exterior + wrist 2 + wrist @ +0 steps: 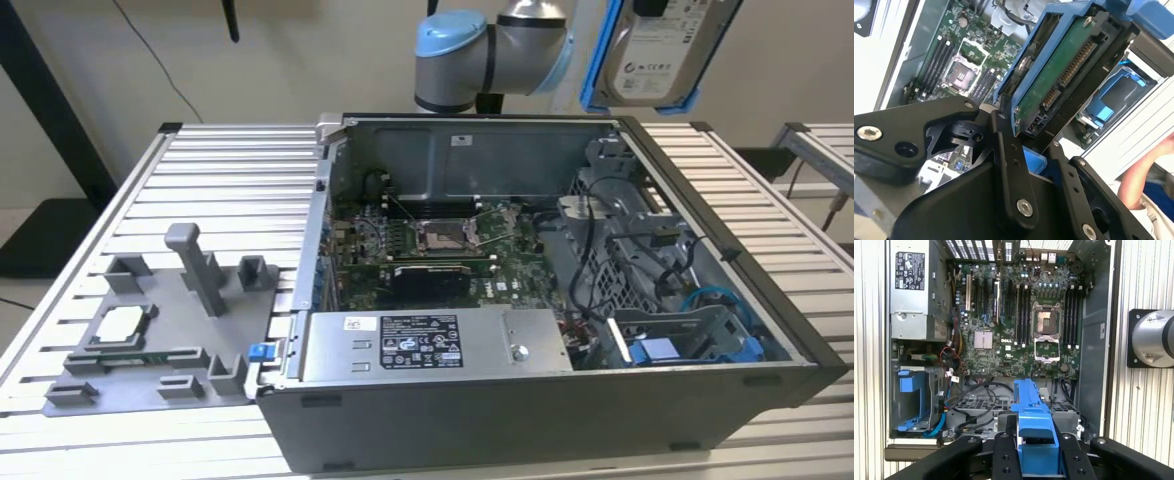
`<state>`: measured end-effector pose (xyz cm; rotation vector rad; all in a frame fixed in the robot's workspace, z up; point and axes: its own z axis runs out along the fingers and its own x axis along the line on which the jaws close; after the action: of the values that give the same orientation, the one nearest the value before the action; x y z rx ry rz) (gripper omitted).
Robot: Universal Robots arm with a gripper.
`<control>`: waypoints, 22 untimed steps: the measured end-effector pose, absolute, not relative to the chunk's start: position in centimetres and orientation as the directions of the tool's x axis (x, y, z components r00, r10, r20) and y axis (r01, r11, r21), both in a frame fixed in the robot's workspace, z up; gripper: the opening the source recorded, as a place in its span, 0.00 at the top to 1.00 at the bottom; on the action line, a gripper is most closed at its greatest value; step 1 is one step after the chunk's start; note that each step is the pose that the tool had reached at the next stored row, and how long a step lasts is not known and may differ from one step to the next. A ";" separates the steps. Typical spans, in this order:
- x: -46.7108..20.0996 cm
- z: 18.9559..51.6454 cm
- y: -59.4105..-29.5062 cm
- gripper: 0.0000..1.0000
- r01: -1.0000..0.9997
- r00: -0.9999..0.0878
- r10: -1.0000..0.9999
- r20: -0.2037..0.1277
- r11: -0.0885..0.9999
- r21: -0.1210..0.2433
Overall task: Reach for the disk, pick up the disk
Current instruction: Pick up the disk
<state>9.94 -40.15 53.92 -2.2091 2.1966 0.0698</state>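
Blue plastic frames the disk (pixel 651 55), and we see it held high above the open computer case (pixel 534 290), near the top of the exterior view, its white label facing that camera. In the second wrist view we find the disk (pixel 1054 75) standing on edge between the gripper (pixel 1029 140) fingers, its green circuit board and connector end turned towards the lens. The black fingers (pixel 1009 165) are closed onto the frame's sides, so we judge the pick-up already made: the drive hangs clear of everything below and nothing else bears it.

In the first wrist view the frame's blue edge (pixel 1035 427) sits between the two finger links, pointing down at the motherboard (pixel 1024 320). Gripping by the frame, we think, keeps the pads off the bare board.

Further out, a blue bracket (pixel 911 400) stays in the drive bay at one corner of the case, with cables (pixel 979 405) beside it. On the slatted table (pixel 200 170), on the exterior view's left, a grey fixture (pixel 160 330) holds a small silver chip (pixel 120 322). A person's arm (pixel 1149 175) shows at the edge of the second wrist view.
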 end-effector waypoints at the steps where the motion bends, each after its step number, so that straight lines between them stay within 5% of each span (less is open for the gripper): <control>1: 9.9 53.9 -40.2 1.00 -1.000 0.005 -0.999 -0.050 -0.005 0.013; 22: 9.7 52.9 -42.5 1.00 -1.000 -0.009 -0.999 -0.050 0.008 0.013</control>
<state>9.68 -42.46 52.90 -2.1932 2.2122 0.0693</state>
